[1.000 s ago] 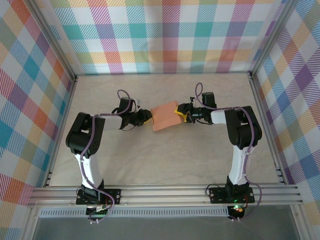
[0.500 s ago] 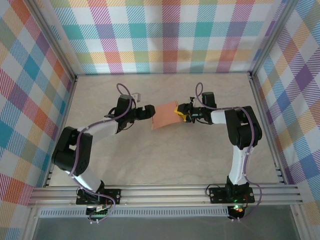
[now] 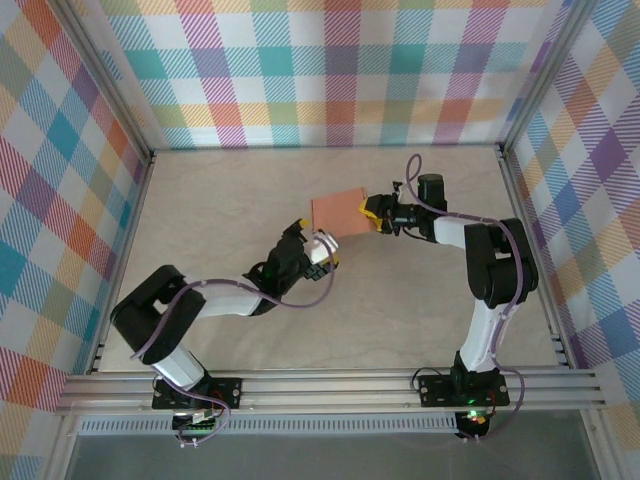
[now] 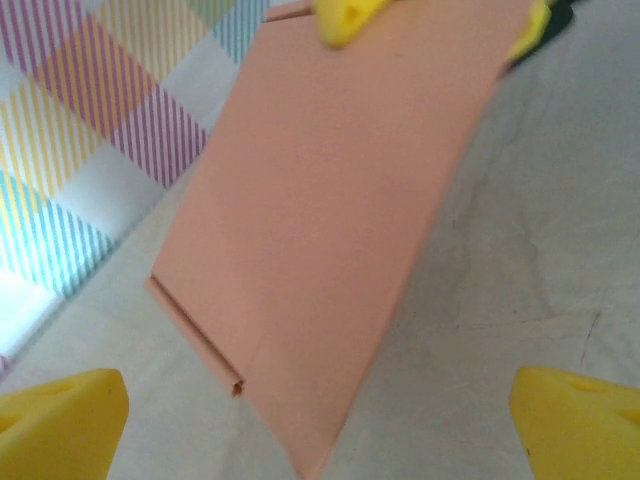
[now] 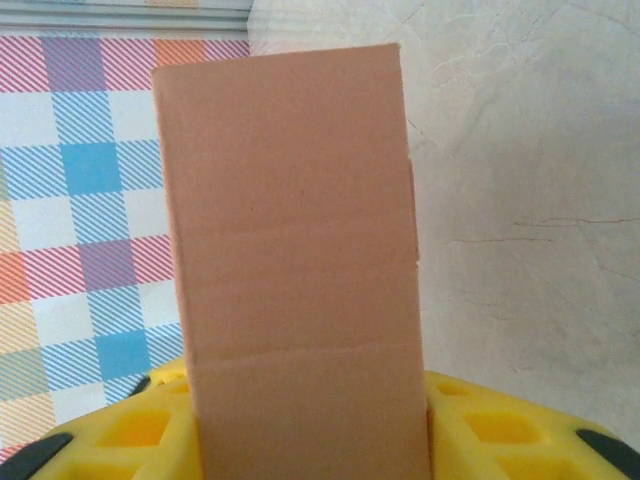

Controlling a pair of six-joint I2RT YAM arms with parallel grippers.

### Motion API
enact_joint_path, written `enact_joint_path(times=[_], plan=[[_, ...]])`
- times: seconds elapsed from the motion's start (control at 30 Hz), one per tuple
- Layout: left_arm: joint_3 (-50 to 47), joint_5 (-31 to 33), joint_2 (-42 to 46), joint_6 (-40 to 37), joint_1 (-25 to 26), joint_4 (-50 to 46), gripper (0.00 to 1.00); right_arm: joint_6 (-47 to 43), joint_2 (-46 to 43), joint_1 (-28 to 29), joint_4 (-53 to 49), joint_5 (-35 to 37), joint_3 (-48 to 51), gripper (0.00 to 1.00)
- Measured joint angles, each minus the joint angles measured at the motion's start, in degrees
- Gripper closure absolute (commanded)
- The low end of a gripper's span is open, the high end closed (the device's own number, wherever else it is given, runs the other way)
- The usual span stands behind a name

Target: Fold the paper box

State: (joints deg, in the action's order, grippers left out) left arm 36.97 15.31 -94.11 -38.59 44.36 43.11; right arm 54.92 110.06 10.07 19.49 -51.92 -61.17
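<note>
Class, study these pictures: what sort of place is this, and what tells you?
Probably a robot test cell: the left arm and right arm bolted to a metal rail, a table fenced by a metal frame, and checked walls all round.

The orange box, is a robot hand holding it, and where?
The right gripper holds the paper box by its right edge. The left gripper is open, holding nothing.

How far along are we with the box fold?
Done, apparently: the paper box already looks like a flat closed rectangle, with no loose flaps showing. In hand: the right claw pinches one end and holds it tilted above the table. The left claw is open and clear of it. Left: probably a final check or press, then setting it down.
</note>
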Motion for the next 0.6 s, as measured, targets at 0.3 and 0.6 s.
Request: enact_joint_path(times=[0.3,0.6], plan=[[-0.3,9.5,-13.7,-22.4,1.0,24.3,0.07,2.8,-0.4,-0.2,1.3,-1.1,1.4,0.56],[1.0,11.0,-17.5,-27.1,0.7,33.7,0.18,4.3,-2.6,-0.4,3.0,-2.0,1.6,0.56]])
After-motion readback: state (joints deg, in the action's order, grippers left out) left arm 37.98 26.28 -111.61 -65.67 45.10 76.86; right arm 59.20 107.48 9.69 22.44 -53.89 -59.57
